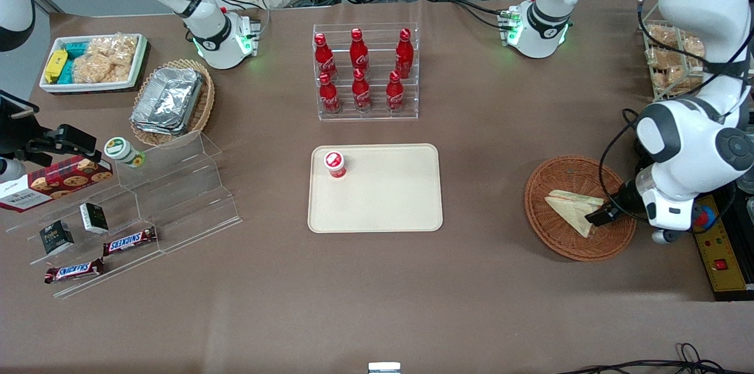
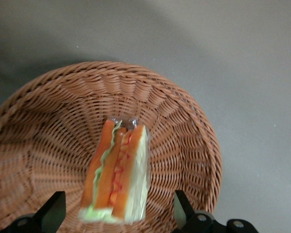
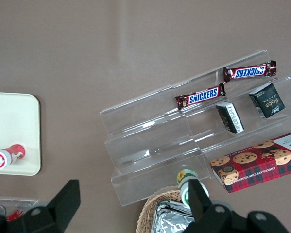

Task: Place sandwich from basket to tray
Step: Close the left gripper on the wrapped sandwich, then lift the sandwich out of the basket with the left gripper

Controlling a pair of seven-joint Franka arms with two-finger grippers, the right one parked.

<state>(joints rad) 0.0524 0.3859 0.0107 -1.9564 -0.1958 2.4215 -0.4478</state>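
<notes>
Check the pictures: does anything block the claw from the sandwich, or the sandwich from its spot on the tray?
Nothing visible does. The open claw hangs just over the sandwich in the basket. Bare table separates basket and tray; a red bottle stands in one tray corner.

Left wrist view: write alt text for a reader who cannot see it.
A wrapped triangular sandwich, its orange and green filling edge facing the camera, lies in a round reddish-brown wicker basket on a brown table. The gripper is open, one black finger on either side of the sandwich, not touching it.
</notes>
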